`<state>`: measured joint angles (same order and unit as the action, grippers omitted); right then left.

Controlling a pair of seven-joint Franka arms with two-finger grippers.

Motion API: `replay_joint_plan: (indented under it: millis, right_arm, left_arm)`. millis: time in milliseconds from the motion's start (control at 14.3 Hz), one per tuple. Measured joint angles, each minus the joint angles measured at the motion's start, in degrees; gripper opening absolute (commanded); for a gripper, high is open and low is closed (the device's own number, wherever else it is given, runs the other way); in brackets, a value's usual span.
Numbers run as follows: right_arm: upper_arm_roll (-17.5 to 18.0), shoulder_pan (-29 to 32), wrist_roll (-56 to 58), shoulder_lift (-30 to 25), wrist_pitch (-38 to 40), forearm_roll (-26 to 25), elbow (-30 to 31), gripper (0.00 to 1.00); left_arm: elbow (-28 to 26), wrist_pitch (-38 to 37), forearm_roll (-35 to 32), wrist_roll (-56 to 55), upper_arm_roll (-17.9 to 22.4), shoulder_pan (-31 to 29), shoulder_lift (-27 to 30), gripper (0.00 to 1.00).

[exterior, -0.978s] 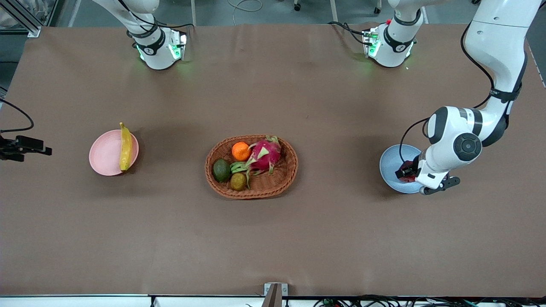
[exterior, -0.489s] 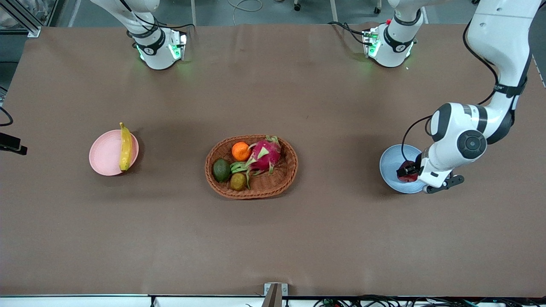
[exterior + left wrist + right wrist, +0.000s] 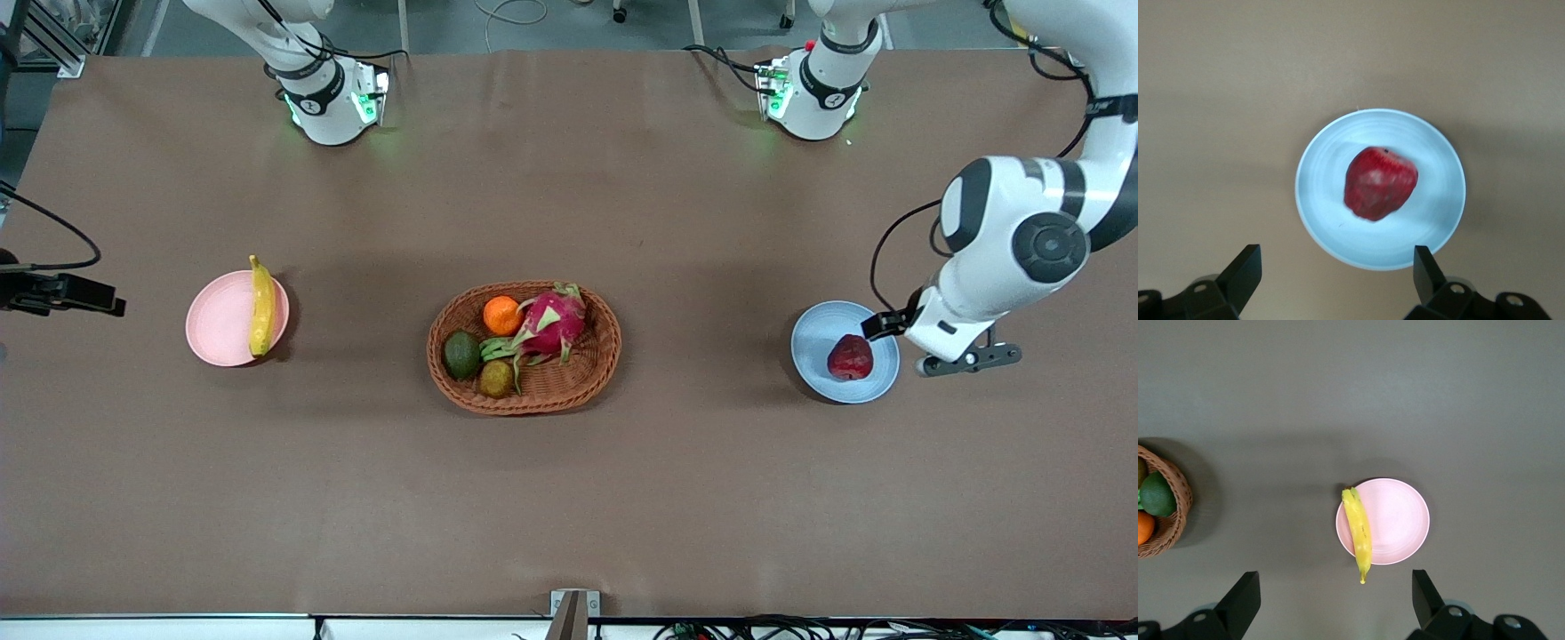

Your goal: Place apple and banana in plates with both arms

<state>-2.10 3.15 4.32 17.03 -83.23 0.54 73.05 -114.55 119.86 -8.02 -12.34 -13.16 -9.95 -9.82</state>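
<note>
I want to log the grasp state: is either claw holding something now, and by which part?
Nothing is held. The left claw is open above the apple on the blue plate; the right claw is open high over the banana on the pink plate.

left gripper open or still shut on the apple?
Open: left gripper has fingers spread wide, empty, above the apple, which rests alone in the blue plate.
</note>
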Motion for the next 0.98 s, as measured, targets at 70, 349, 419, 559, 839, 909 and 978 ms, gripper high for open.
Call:
replay_joint_plan:
  millis: [70, 349, 419, 559, 839, 909, 978]
  right_arm:
    - [0.0, -0.2, -0.1, -0.4, 0.8, 0.0, -0.5, 1.0]
    - [-0.1, 0.0, -0.1, -4.0, 5.1, 0.0, -0.1, 1.0]
    - [-0.1, 0.0, -0.1, -5.2, 5.2, 0.0, 0.9, 1.0]
    - [-0.1, 0.0, -0.1, -7.5, 5.1, 0.0, 3.5, 1.0]
    - [0.0, -0.7, -0.1, -13.6, 3.1, -1.0, 10.7, 1.0]
    - [0.0, -1.1, -0.1, -15.3, 2.3, -1.2, 12.6, 1.0]
    - [0.0, -1.3, -0.1, -16.8, 2.0, -1.5, 14.0, 1.0]
  left_arm:
    - [0.1, -1.5, 2.0, 3.9, 0.0, -1.1, 1.8, 1.0]
    - [1.3, -8.5, 8.2, 15.6, 0.2, -5.2, 10.6, 1.0]
    - [2.6, -11.0, 8.4, 16.3, 0.2, -5.3, 12.4, 1.0]
    - [7.2, -17.0, 8.5, 16.6, 0.1, -5.2, 14.6, 1.0]
    - [15.8, -23.5, 8.6, 16.0, -0.3, -4.9, 15.0, 1.0]
    - [16.7, -23.7, 8.6, 15.2, -0.4, -4.8, 14.9, 1.0]
    - [17.3, -23.9, 8.6, 14.4, -0.9, -4.8, 14.8, 1.0]
